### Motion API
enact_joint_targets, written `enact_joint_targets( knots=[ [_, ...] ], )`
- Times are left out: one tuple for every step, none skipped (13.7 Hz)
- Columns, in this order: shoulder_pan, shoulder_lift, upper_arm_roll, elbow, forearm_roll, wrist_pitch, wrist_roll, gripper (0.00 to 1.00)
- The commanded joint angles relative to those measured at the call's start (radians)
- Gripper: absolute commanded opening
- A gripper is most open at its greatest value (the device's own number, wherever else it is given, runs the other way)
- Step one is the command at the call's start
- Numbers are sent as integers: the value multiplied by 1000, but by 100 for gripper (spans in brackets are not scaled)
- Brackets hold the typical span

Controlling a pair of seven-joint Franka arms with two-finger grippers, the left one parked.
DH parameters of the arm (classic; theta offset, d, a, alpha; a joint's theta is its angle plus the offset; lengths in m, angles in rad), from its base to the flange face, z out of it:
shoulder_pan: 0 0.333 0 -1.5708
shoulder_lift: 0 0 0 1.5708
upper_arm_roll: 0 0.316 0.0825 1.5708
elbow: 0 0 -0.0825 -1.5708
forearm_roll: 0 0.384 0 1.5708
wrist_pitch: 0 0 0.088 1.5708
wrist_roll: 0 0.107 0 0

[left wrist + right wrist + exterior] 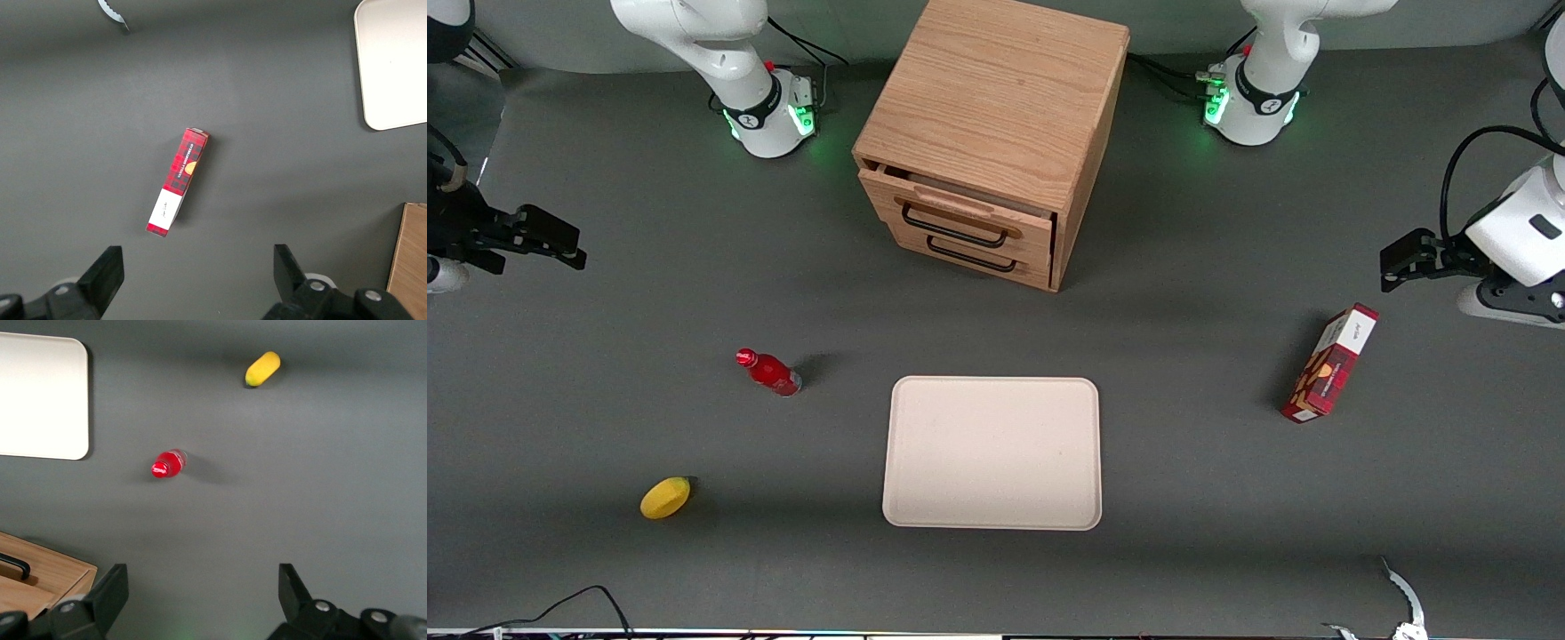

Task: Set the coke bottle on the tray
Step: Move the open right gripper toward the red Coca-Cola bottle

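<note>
The coke bottle (769, 372), small, glossy red with a red cap, stands on the grey table beside the tray, toward the working arm's end. It also shows in the right wrist view (167, 464). The tray (992, 453) is a flat beige rectangle with a low rim and nothing on it; its corner shows in the right wrist view (40, 400). My right gripper (569, 247) hangs above the table at the working arm's end, farther from the front camera than the bottle and well apart from it. In the right wrist view the gripper (203, 577) is open and empty.
A wooden drawer cabinet (996, 133) stands at the table's middle, farther from the front camera than the tray, its top drawer slightly open. A yellow lemon-like fruit (665, 497) lies nearer the camera than the bottle. A red-and-white carton (1329, 363) lies toward the parked arm's end.
</note>
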Motion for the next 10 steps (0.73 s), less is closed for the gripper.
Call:
enact_joint_targets(
  knots=[
    [14, 97, 5, 88, 39, -4, 0, 100],
    [31, 121, 5, 93, 39, 1, 7, 100],
    [40, 138, 5, 91, 48, 7, 14, 100],
    [52, 152, 5, 91, 51, 33, 48, 100],
    [78, 164, 5, 90, 51, 82, 106, 100],
    [93, 177, 5, 85, 51, 140, 144, 100],
    [98, 195, 5, 81, 51, 174, 151, 100],
    [100, 216, 5, 79, 46, 182, 151, 100],
    [101, 236, 7, 79, 43, 190, 149, 100],
    [101, 252, 11, 68, 42, 210, 149, 100]
  ],
)
